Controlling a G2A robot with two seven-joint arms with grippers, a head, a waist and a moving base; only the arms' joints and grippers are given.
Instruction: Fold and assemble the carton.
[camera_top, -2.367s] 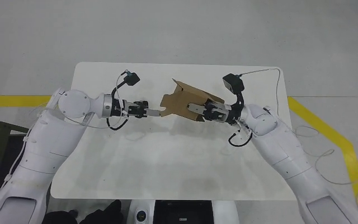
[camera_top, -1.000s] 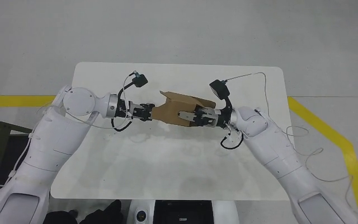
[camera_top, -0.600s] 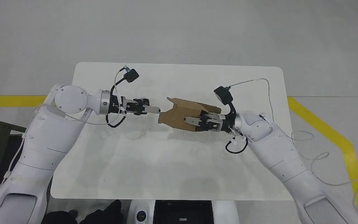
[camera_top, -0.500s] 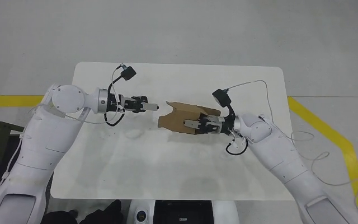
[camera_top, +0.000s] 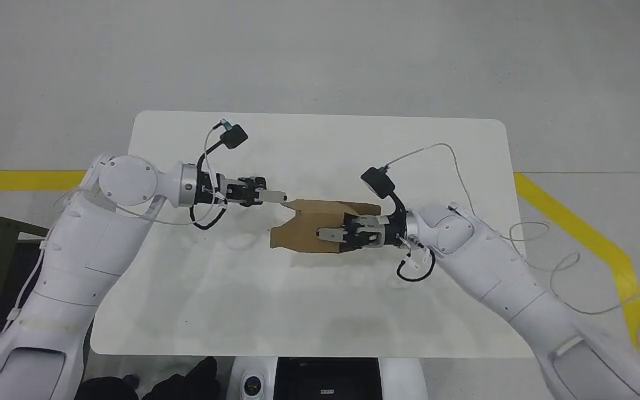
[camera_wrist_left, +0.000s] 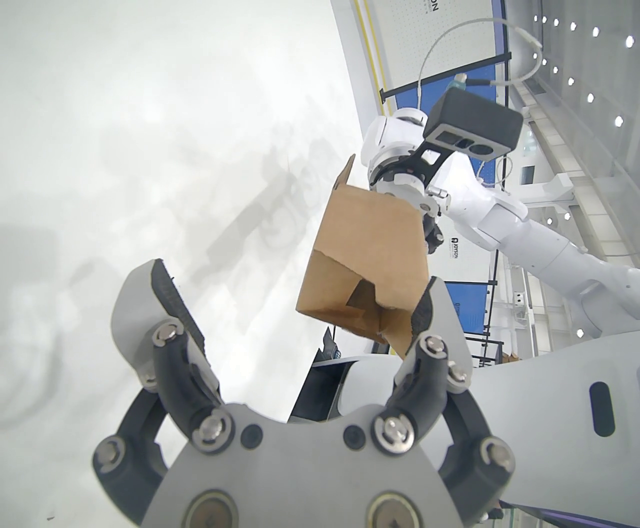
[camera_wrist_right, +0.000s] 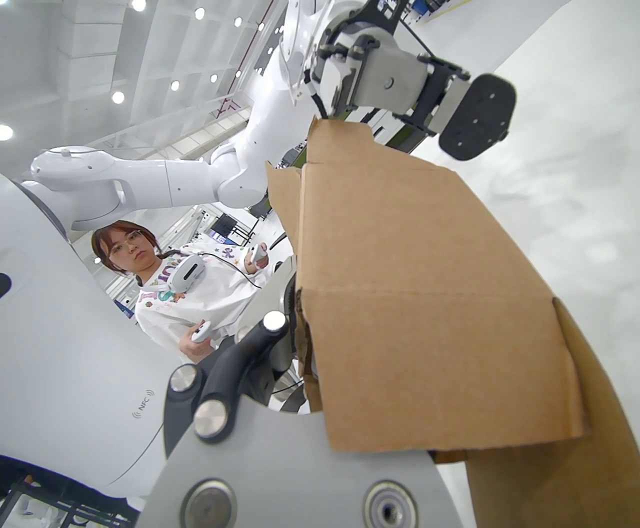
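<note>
At the middle of the table (camera_top: 300, 320) the brown carton (camera_top: 300, 225) lies with its long side running from 9 to 3 o'clock. I cannot tell whether its underside rests on the white top or hangs just above it. The right gripper (camera_top: 328, 234) comes in from 3 o'clock and has the carton clamped between its fingers; one silver finger lies flat along the top panel, the other is hidden by the cardboard. The carton's 9 o'clock end has its flaps partly turned in, with a dark gap between them. Just past that end, at the carton's 11 o'clock corner, the left gripper (camera_top: 277, 197) hangs with its fingers (camera_wrist_left: 170, 300) spread wide and nothing between them. One fingertip is just beside the cardboard corner, and whether it touches I cannot tell. Farther back, a thin white cable (camera_top: 430, 152) arcs over the table toward 1 o'clock.
</note>
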